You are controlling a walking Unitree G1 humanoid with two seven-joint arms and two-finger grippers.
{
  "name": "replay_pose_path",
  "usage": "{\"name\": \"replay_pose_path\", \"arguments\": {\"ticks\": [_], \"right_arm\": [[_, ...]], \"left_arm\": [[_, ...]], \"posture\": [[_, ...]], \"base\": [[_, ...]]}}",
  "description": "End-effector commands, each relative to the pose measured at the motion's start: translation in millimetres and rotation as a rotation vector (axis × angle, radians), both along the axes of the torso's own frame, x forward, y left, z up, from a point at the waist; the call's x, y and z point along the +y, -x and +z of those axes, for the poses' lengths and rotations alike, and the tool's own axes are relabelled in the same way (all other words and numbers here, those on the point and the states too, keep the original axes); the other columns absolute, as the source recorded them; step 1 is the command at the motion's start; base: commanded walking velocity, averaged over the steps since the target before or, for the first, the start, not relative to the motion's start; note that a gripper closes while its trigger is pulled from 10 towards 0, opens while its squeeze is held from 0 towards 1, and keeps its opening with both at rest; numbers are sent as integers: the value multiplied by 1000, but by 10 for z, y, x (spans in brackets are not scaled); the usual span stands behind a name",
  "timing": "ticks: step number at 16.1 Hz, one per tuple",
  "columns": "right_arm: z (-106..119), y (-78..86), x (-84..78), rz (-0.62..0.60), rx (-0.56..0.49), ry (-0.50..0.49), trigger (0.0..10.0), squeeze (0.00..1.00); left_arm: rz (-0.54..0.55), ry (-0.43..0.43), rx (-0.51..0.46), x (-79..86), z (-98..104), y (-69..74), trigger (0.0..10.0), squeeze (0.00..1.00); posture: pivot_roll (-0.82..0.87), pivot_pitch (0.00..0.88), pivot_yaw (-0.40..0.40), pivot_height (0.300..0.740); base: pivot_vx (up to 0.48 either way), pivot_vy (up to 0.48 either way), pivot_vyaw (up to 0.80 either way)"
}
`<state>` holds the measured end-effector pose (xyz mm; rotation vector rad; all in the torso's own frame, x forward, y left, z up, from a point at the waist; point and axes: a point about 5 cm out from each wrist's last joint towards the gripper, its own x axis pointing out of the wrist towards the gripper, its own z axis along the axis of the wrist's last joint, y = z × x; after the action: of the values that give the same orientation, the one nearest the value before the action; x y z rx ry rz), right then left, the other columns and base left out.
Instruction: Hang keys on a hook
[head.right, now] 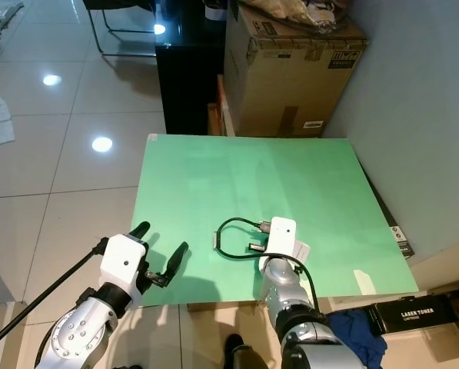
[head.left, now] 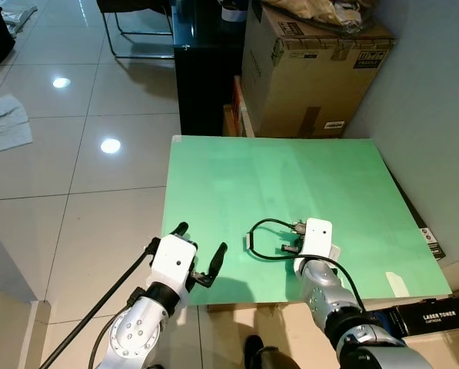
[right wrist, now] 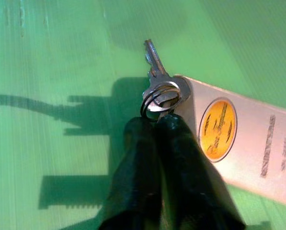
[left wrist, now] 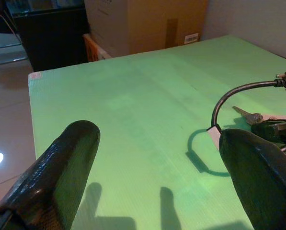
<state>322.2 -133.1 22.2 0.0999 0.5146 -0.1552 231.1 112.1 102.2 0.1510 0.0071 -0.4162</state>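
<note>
A silver key (right wrist: 154,64) on a split ring (right wrist: 161,96) with a white tag (right wrist: 238,139) bearing an orange oval lies on the green board (head.left: 275,177). My right gripper (right wrist: 154,120) is shut on the ring, low over the board near its front edge, under its white wrist box (head.left: 317,234). My right arm's own thin black cable (head.left: 264,227), with a white label on it, loops out just left of that gripper; the key (left wrist: 245,115) lies beside it. My left gripper (head.left: 201,238) hovers open at the board's front left, holding nothing.
A large cardboard box (head.left: 314,69) and a black cabinet (head.left: 206,69) stand behind the board. A grey wall runs along the right. A black toner box (head.left: 437,317) lies front right, a white scrap (head.left: 396,283) on the board's corner. Tiled floor (head.left: 75,192) spreads left.
</note>
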Motion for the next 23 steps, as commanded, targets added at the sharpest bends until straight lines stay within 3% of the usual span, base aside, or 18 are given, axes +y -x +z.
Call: {"name": "replay_pose_path", "arguments": {"ticks": [1,4,5,6,10,11,12,13,14,18,20,23], "right_arm": [[-36,41,-30,7,-2,13,0,0],[0,48,21,48,-56,29,0,0],[54,45,67,85,-108,55,0,67],[87,43,95,106,-138,69,0,67],[148,39,11,144,-185,160,0,90],[159,16,-42,209,-178,227,0,435],[167,1,-137,271,-163,298,8353,1000],[171,2,-254,321,-143,338,10000,1000],[197,20,-462,383,-130,367,10000,1000],[311,77,-817,493,-128,328,10000,1000],[391,82,-860,563,-155,307,10000,1000],[496,51,-929,608,-199,370,10000,1000]], "left_arm": [[-15,5,11,-38,-19,6,10000,0],[-15,7,12,-42,-19,3,10000,0],[-15,7,13,-44,-21,4,10000,0],[-15,6,13,-44,-21,2,10000,0],[-18,6,15,-44,-22,-5,10000,0],[-18,4,14,-41,-19,-9,10000,0],[-17,3,13,-33,-16,-13,10000,0],[-15,0,12,-22,-13,-13,10000,0],[-11,-3,10,-4,-11,-14,10000,0],[-6,-4,6,7,-4,-22,10000,0],[-9,-2,5,3,2,-28,10000,0],[-16,-2,3,-2,7,-37,10000,0]], "posture": [[1,258,-67,740],[-2,260,-68,740],[-2,260,-68,740],[-5,261,-68,740],[-5,263,-62,740],[-4,263,-62,740],[-1,264,-61,740],[-1,264,-62,740],[1,264,-61,740],[-8,266,-58,740],[-13,266,-52,740],[-10,265,-47,740]], "base": [[0,0,0],[0,0,0],[0,0,0],[0,0,0],[0,0,0],[0,0,0],[0,0,0],[0,0,0],[0,0,0],[0,0,0],[0,0,0],[0,0,0]]}}
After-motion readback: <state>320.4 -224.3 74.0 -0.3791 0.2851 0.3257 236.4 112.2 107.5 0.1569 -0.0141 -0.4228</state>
